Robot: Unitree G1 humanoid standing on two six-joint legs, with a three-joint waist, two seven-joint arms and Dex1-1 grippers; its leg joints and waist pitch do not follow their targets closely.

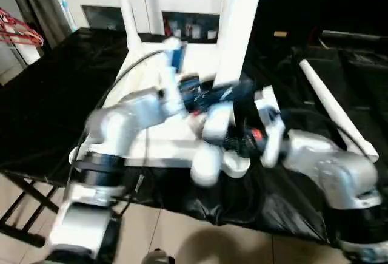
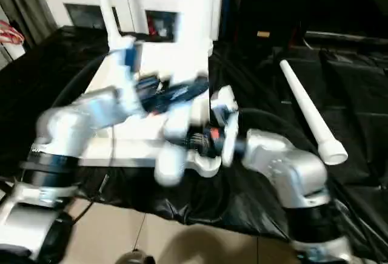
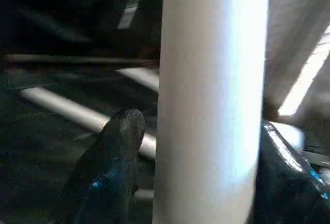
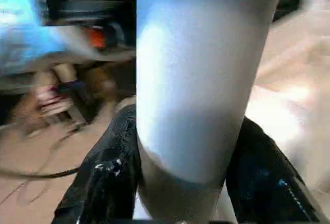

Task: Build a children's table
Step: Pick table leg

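- My right gripper (image 4: 180, 183) has a black finger on each side of a thick white leg (image 4: 196, 80), both pressed against it, so I'm holding that leg.
- My left gripper (image 3: 206, 183) straddles the same upright leg (image 3: 211, 100): one finger (image 3: 111, 167) stands just off it with a sliver of gap, the other sits right beside it. Whether I'm actually gripping there, I cannot tell.
- From the head view, both silver forearms meet low on that leg (image 1: 239, 27), which is held in the air by the near edge of the white tabletop (image 1: 163, 145).
- The tabletop lies flat on the black cloth (image 1: 48, 106) covering the work surface.
- A thinner leg (image 1: 124, 9) stands upright at the tabletop's far left corner.
- Another leg (image 2: 306, 112) lies loose on the cloth, well off to my right, apart from the tabletop, its wide end toward me.
- The left wrist view picks up more white legs (image 3: 77, 113) lying on the dark cloth past my fingers.
- Beyond the table stands a white cabinet (image 1: 151, 0) with glass doors.
- Far left, a red hanger (image 1: 18, 30) shows at the edge.
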